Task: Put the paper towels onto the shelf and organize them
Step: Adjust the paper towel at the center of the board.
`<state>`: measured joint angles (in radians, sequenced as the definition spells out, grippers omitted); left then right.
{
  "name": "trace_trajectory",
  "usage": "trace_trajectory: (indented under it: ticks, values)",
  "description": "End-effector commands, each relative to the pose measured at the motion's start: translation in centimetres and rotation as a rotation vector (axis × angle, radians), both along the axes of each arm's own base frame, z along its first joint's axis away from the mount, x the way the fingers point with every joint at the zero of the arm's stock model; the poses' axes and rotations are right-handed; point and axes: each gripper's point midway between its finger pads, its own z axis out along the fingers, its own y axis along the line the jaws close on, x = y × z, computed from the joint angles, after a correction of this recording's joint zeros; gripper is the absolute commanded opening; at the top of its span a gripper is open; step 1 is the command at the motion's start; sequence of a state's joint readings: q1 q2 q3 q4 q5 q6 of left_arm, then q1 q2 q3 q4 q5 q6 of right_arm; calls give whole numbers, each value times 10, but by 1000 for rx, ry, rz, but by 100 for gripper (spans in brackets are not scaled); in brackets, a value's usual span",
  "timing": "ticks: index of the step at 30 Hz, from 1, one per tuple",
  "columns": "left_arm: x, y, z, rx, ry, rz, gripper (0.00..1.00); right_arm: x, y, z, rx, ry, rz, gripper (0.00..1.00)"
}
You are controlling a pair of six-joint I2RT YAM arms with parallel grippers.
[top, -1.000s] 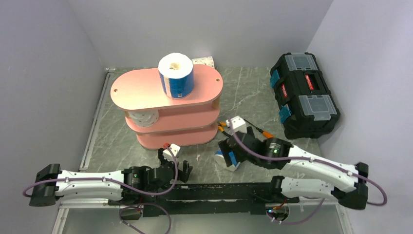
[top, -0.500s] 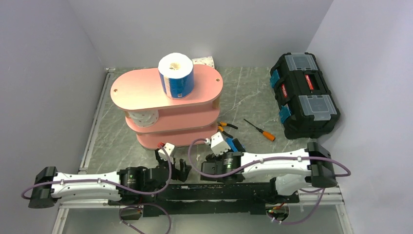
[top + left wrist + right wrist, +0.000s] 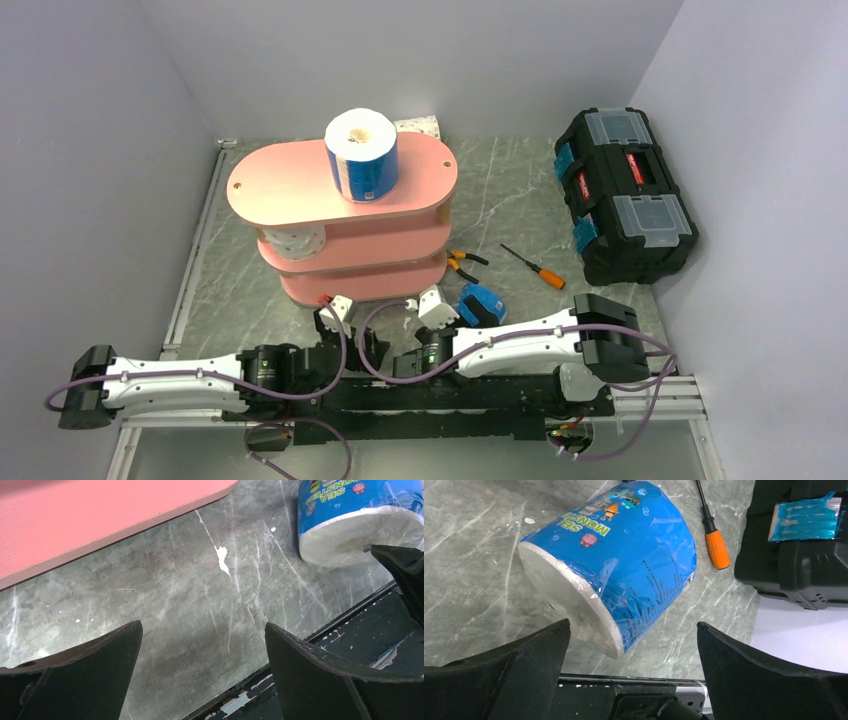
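1. Pale grey walls [image 3: 400, 50] close in a grey marbled stone tabletop [image 3: 520, 190].
2. A pink three-tier shelf with oval boards and light wooden posts [image 3: 290, 185] stands left of centre on the tabletop.
3. One paper towel roll in a blue wrapper [image 3: 361, 155] stands upright on the top board. A white speckled roll [image 3: 292, 241] sits at the left end of the middle tier. Another pale roll [image 3: 418, 126] shows behind the shelf.
4. A second blue-wrapped paper towel roll [image 3: 624, 565] lies on its side on the tabletop, near the shelf's front right corner.
5. The right end effector [image 3: 633, 625] is spread wide and holds nothing. That fallen roll lies just ahead of its fingertips, not between them.
6. The left end effector [image 3: 200, 630] is also spread wide and empty, over bare tabletop. The fallen roll is ahead to its right, and the shelf's bottom board is ahead to its left.
7. An orange-handled screwdriver [image 3: 535, 268] and pliers [image 3: 462, 262] lie right of the shelf, and a black plastic toolbox [image 3: 625, 195] sits at the far right.
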<state>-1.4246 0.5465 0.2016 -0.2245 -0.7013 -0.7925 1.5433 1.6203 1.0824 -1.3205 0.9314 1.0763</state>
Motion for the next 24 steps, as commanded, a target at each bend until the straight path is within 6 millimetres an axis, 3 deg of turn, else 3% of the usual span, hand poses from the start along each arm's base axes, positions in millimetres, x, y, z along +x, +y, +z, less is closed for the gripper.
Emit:
trace_trajectory:
  ticks: [1,9,14,24]
  values:
    - [0,1,0,-23,8,15,100,3,2,5,-40,-26,-1,99]
    - [0,0,-1,-30,10,16,100,5,-12,-5,-89,5,-71,99]
    - [0,-1,-2,-29,11,20,99,9,-12,-5,-55,29,-73,93]
    - [0,0,-4,-31,14,26,99,14,-2,-9,-45,55,-35,67]
